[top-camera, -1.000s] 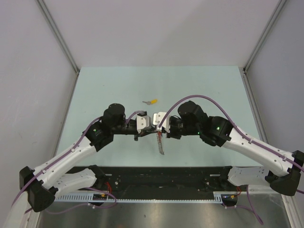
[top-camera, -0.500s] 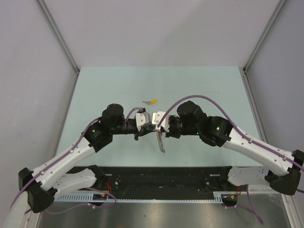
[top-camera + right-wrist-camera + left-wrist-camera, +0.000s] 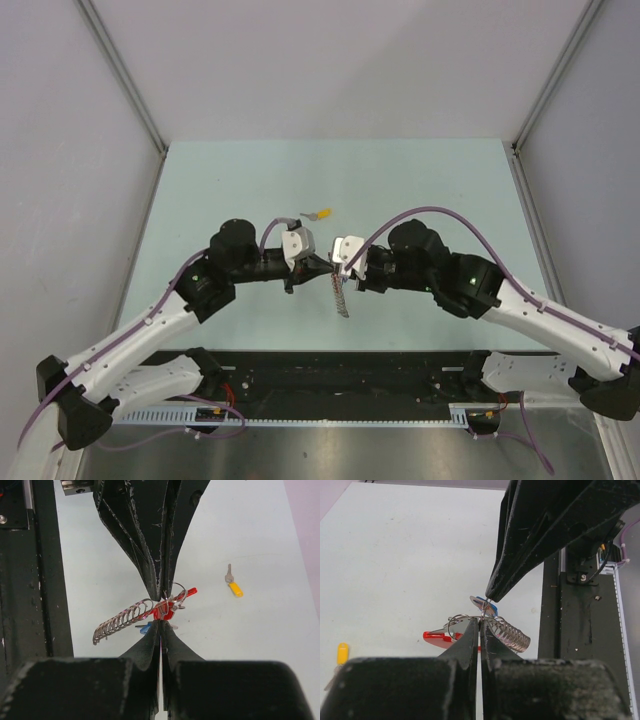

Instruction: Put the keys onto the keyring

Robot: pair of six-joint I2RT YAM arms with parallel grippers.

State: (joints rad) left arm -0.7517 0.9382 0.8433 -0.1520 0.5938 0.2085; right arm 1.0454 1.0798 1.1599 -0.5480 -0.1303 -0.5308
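- Pale green table [image 3: 200, 190] between grey walls is carrying the scene, with both arms meeting near its centre.
- Left gripper [image 3: 481, 624] is clenching tight on a thin wire loop of the keyring [image 3: 509, 634].
- Right gripper [image 3: 161, 626] is also pinching closed, its tip touching the keyring's wire loop; I cannot tell whether it is gripping it.
- Keyring chain is trailing toward 6 o'clock in the top view, and the red tag [image 3: 176, 600] is sitting between the fingertips.
- Yellow key [image 3: 322, 213] is lying at 12 o'clock of the grippers, apart from them.

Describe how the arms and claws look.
The left arm and right arm have white shells, black joints, a purple cable alongside and a small green light. The left claw and right claw have white mounts and scuffed black tapered fingers.
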